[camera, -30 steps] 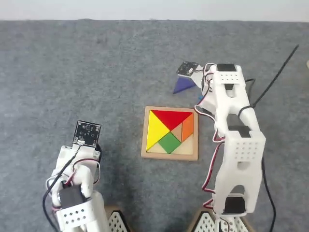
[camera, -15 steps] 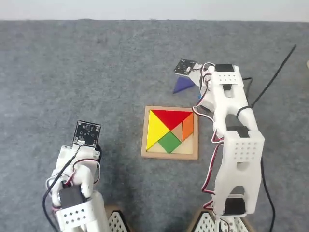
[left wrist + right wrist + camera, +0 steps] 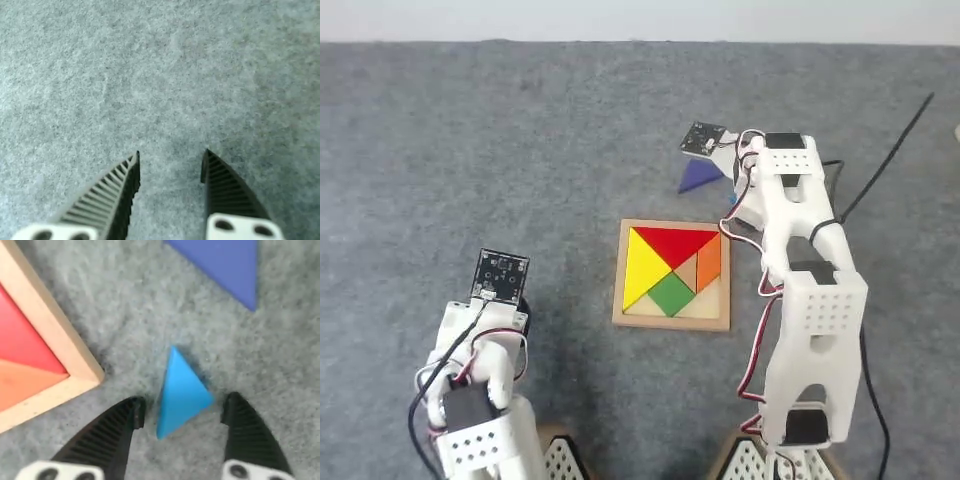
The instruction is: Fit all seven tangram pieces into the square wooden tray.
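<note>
The tray point(image 3: 670, 325) is mostly filled, but two pieces lie beside it on the carpet: a dark blue triangle point(image 3: 225, 265) and a light blue triangle point(image 3: 181, 392), which the wide-open right end effector point(image 3: 183, 402) straddles, while the left end effector point(image 3: 170, 162) is also wide open.

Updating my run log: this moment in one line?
right hand: open, straddling light blue triangle | left hand: open over carpet | dark blue triangle: outside tray

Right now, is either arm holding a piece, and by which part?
Nothing is held. The right gripper is open, fingers flanking the light blue triangle on the carpet without clamping it. The left gripper is open over carpet.
</note>
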`<state>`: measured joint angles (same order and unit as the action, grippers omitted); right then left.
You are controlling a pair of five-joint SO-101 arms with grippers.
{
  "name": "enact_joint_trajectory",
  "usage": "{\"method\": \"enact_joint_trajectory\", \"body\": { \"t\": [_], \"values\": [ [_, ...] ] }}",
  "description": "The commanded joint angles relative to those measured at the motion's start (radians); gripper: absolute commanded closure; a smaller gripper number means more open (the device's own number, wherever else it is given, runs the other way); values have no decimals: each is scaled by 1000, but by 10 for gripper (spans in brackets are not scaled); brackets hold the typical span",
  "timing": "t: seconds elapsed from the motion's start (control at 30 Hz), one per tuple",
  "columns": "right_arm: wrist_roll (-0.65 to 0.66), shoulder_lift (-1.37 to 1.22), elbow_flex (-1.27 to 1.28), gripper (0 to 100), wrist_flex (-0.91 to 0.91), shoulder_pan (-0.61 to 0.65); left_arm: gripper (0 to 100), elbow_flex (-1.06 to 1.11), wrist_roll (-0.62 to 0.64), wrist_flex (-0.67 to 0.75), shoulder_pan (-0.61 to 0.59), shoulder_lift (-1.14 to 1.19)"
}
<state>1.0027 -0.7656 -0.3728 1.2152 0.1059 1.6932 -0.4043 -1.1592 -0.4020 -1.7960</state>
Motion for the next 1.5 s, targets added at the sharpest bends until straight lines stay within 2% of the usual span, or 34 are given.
{"method": "enact_joint_trajectory", "body": {
  "t": [0.0, 0.1, 0.23, 0.33, 0.5, 0.73, 0.8, 1.03, 1.3, 1.47],
  "values": [
    [11, -54, -28, 898, -24, 16, 807, -10, -5, -6, -6, -8],
    [11, -54, -57, 958, -4, 13, 807, -10, -5, -6, -6, -8],
    [9, -54, -157, 965, 107, -8, 807, -10, -5, -6, -6, -8],
    [12, -54, -265, 957, 255, -15, 807, -10, -5, -6, -6, -8],
    [104, -58, -410, 848, 486, -15, 807, -10, -5, -6, -6, -8],
    [52, -105, -463, 612, 303, 31, 807, -10, -5, -6, -6, -8],
    [54, -136, -462, 586, 255, 51, 807, -10, -5, -6, -6, -8],
    [255, -268, -466, 667, 229, 71, 807, -10, -5, -6, -6, -8],
    [293, -308, -466, 687, 232, 64, 807, -10, -5, -6, -6, -8],
    [292, -309, -463, 815, 240, 64, 807, -10, -5, -6, -6, -8]
  ]
}}
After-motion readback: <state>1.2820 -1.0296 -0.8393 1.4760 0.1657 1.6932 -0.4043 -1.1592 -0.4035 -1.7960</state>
